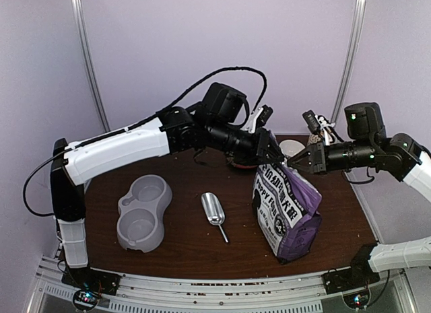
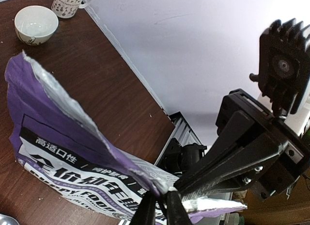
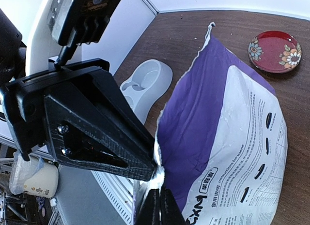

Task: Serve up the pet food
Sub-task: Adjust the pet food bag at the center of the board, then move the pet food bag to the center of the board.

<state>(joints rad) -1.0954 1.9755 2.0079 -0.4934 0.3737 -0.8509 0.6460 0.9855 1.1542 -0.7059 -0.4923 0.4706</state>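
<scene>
The purple printed bag stands upright on the brown table, right of centre. My left gripper is shut on the bag's torn top edge; in the left wrist view the gripper pinches the silver-lined rim of the bag. My right gripper is shut on the same top edge, right next to the left one. In the right wrist view the gripper nips the rim of the bag just below the left gripper's fingers. No pet food shows; the bag's inside is hidden.
A grey double pet bowl sits at the table's left, and a metal scoop lies between it and the bag. A white bowl and a patterned mug stand behind the bag. A red flowered plate lies at the back.
</scene>
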